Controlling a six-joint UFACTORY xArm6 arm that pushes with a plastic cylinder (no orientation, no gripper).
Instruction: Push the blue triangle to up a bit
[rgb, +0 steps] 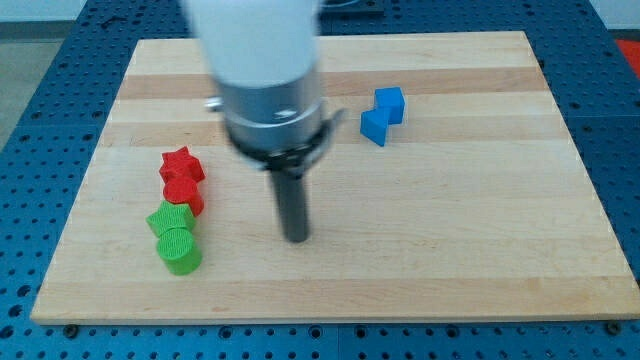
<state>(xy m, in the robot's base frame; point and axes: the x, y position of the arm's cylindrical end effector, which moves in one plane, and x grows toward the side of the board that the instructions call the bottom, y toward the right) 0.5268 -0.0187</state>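
Note:
Two blue blocks sit touching near the view's top right: a blue cube (390, 102) and, just below and left of it, a blue block (374, 125) with a slanted side, likely the blue triangle. My tip (296, 237) rests on the board near the middle, well below and left of the blue blocks, touching no block.
A red star (181, 165) and a red block (186, 193) sit at the view's left, with a green block (168, 219) and a green cylinder (179, 250) right below them. The wooden board (450, 230) lies on a blue perforated table. The arm's body hides part of the board's top.

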